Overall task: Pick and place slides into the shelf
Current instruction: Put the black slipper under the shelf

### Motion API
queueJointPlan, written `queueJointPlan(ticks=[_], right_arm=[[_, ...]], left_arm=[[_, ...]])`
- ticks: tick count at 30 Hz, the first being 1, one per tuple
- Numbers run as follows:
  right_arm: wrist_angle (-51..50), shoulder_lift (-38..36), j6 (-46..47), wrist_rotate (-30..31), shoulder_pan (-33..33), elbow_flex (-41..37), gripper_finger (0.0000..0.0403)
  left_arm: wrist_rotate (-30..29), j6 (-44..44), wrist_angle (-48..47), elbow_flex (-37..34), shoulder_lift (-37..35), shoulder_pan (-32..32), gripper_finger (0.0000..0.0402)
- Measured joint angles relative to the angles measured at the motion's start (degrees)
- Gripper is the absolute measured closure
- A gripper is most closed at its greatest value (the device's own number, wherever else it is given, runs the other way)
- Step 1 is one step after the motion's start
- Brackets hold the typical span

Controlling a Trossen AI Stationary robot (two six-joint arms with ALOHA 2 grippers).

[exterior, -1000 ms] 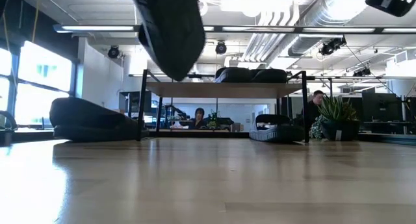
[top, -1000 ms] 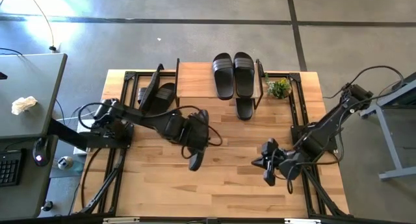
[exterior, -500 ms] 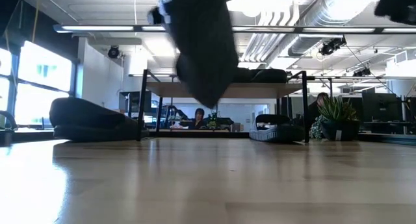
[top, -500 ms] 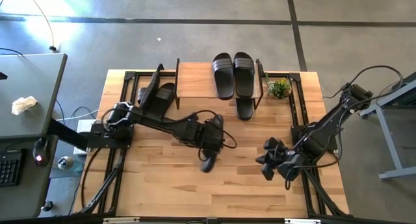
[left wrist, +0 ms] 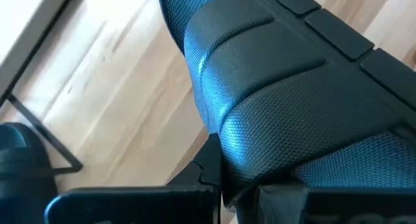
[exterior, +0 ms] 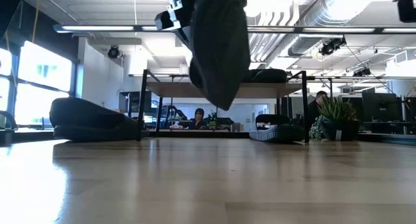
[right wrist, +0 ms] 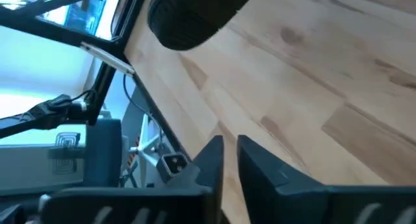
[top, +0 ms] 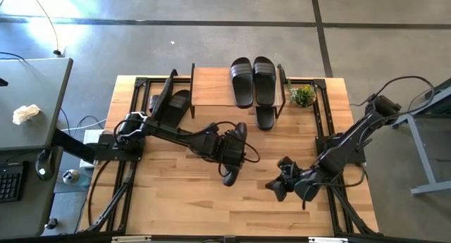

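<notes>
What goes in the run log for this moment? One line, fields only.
left gripper: holding slide in air, mid-table | right gripper: empty, fingers nearly shut | shelf: two slides on top board, one below

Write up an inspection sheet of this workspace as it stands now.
Surface: wooden table, bare at the front.
Job's things: shelf carries two slides on top, one slide beneath; two more slides lie left of it.
Clutter: small potted plant.
Grippers: left tool holds a slide above the table; right tool shut, empty.
Cables: loops along both arms.
Surroundings: desk, people behind in the low view.
</notes>
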Motion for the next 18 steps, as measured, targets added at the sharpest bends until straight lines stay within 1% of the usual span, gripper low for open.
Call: queueJointPlan(ticks=[2,9,13,18], right_arm=[[0.4,1.7,-0.2,1.6,-0.6,0.0,0.0347],[5.6,5.6,-0.6,11.5,-2.4,0.0,0.0290],[6.4,7.1,-0.5,13.9,-2.6,0.0,0.0265],[11.0,8.7,-0.6,18.7,-2.7,0.0,0.0233]], left_arm=[[-0.4,0.3,0.3,0.0,0.0,0.0,0.0401],[-1.6,0.4,1.1,0.0,0.0,0.1,0.0401],[-1.9,0.2,2.8,0.0,0.0,0.2,0.0401],[-3.7,0.2,4.7,0.0,0.0,0.2,0.0401]])
